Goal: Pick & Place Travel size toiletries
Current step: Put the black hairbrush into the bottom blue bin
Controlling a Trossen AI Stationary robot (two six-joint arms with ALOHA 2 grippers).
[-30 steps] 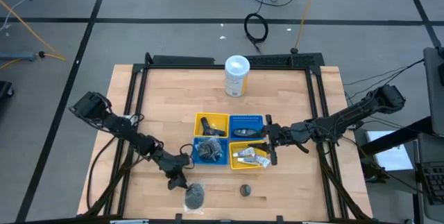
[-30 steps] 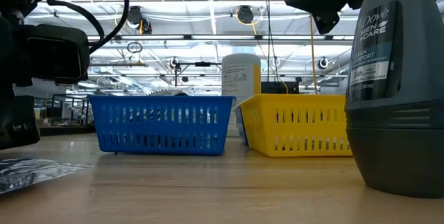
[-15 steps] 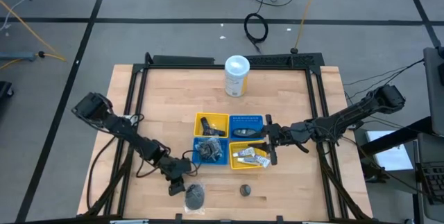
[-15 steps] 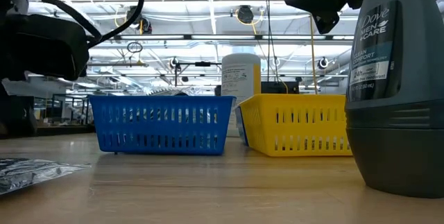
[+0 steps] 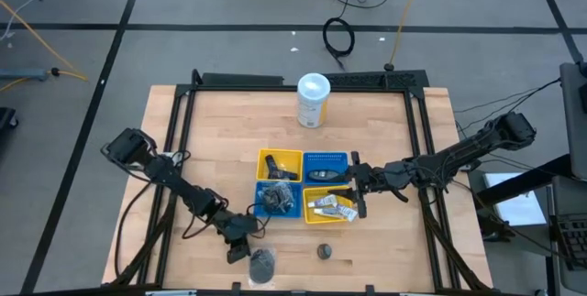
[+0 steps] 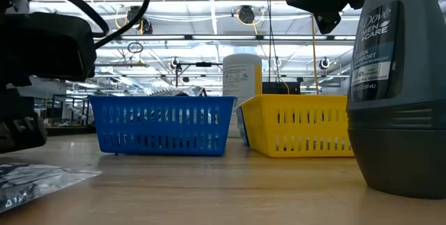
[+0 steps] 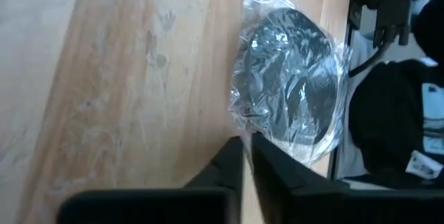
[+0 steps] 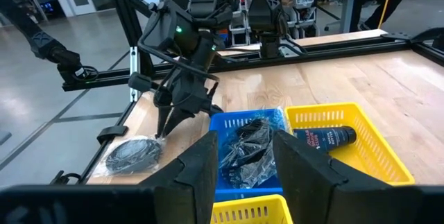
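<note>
Change since a second ago: the left arm has swung toward the table's near edge, so the left gripper [image 5: 240, 252] now sits right beside the bagged puff, and its fingers have drawn together.
Left gripper: two dark, wedge-shaped fingers [image 7: 225, 168] pressed nearly flat against each other, tips at the crinkled edge of the puff's wrapper (whether any film is pinched between them cannot be told).
Mesh puff [image 7: 295, 78]: a dark grey, round, flat disc sealed in clear glossy plastic, lying on the wood close to the near edge; in the high view it shows as a grey blob [image 5: 262, 263] touching the gripper's tip.
Table [image 5: 220, 131]: pale butcher-block wood with visible plank seams, framed by black metal rails.
Deodorant stick [image 5: 323, 251]: small dark rounded piece standing near the front edge, apart from the puff; seen close in the low view as a smooth grey body [image 6: 397, 86] with a printed label.
Trays: four square slotted plastic baskets in a block at the table's middle, yellow [image 5: 279, 163] and blue [image 5: 326, 160] behind, blue [image 5: 260, 206] and yellow [image 5: 316, 213] in front.
Tray contents: another bagged puff [image 8: 250, 148] in a blue tray, white tubes [image 5: 332, 206] in the front yellow one.
Right gripper [image 5: 353, 186]: hovering at the right side of the trays, blunt dark fingers [image 8: 201, 165] parted, holding nothing.
Canister [image 5: 313, 100]: tall white cylinder at the far side.
</note>
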